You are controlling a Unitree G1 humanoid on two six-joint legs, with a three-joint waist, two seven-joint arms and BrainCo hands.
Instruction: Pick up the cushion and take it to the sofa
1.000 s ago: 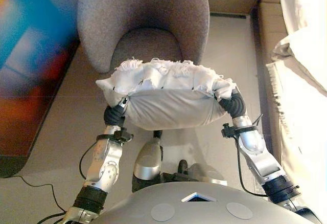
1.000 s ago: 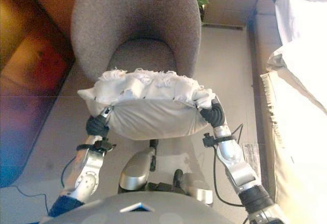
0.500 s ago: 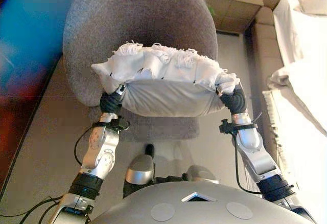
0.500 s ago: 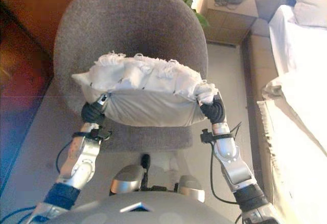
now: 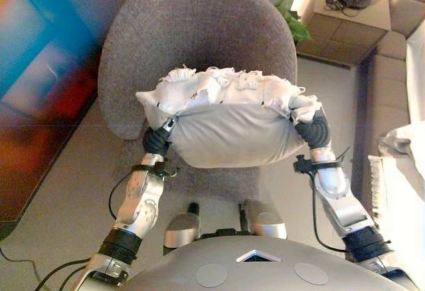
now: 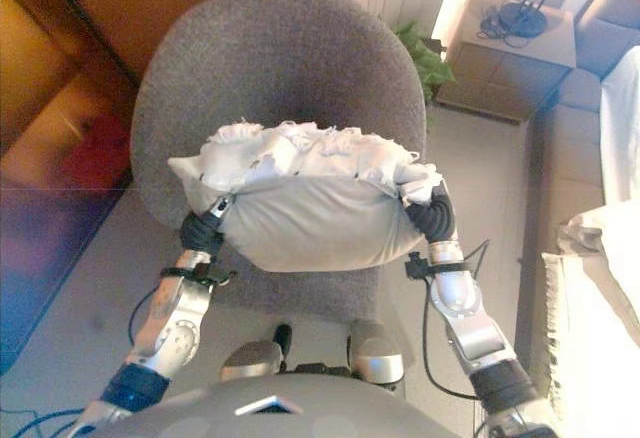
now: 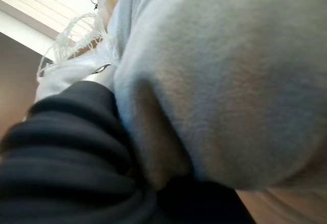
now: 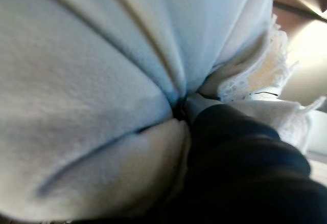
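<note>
The cushion (image 5: 229, 135) is pale grey with a white fringed top. It is held up between my two hands, over the seat of a grey round-backed armchair (image 5: 192, 32). My left hand (image 5: 157, 142) presses into its left end and my right hand (image 5: 313, 131) into its right end. The cushion's cloth fills the left wrist view (image 7: 219, 81) and the right wrist view (image 8: 92, 81). There only the dark covers of the left hand (image 7: 66, 147) and the right hand (image 8: 245, 168) show against it.
A beige sofa with a white cloth over it (image 5: 398, 165) runs along the right edge. A wooden side table (image 5: 345, 28) and a green plant (image 5: 292, 25) stand behind the armchair at the right. A dark cabinet (image 5: 40, 92) is at the left.
The camera has moved forward: the armchair is closer and the cushion now hangs over its seat. The cushion stays held between both hands.
</note>
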